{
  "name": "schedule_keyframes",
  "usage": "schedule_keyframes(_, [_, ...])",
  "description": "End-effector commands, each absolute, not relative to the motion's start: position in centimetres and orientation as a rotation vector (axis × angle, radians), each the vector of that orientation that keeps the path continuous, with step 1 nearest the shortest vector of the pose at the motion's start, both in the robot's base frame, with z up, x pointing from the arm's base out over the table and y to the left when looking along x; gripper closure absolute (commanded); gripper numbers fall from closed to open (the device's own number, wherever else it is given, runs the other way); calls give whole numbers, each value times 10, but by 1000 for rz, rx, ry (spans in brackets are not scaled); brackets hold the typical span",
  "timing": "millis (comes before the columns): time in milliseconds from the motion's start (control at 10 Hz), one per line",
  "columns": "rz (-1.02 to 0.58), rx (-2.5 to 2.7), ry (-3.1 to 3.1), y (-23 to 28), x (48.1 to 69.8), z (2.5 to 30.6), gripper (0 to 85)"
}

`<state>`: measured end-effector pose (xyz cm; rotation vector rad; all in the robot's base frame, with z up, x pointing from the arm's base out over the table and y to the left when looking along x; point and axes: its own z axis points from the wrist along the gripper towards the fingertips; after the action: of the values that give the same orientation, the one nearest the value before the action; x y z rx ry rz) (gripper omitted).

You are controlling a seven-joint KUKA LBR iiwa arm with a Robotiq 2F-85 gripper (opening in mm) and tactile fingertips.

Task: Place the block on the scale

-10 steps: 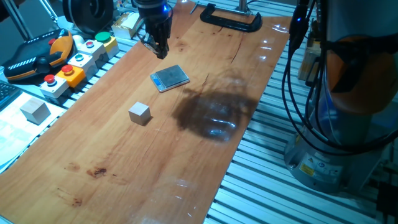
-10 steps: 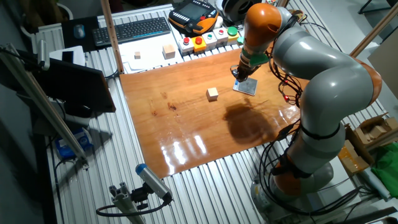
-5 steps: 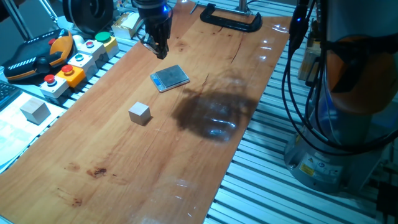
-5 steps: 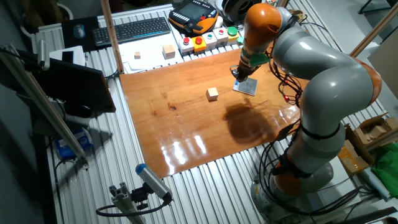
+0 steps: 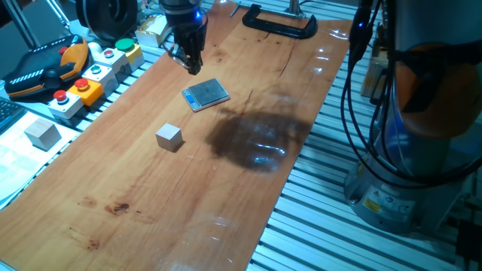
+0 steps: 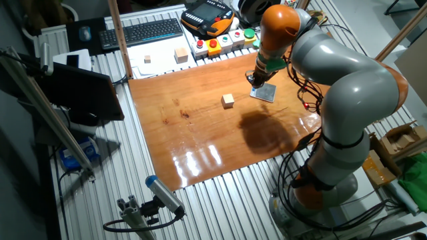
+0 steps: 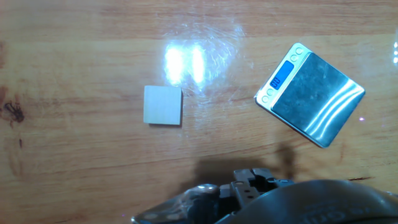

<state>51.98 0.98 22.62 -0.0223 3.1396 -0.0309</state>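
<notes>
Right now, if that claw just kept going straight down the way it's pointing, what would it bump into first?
Probably bare wooden table. The gripper points down beyond the scale, with the block farther off. Depth is hard to judge, so it might just clip the scale's edge.

Legible text: almost none. Scale (image 7: 309, 94): lit blue display at its 10 o'clock corner, digits too blurred to read. Yellow label (image 5: 373, 202) on robot base, 4 o'clock of one fixed view: print too small.
</notes>
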Motion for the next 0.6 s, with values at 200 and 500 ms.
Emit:
schedule_keyframes(200, [-19, -3, 3133, 16, 525, 216, 843])
schedule_keyframes(500, [-19, 37, 3119, 30, 526, 201, 843])
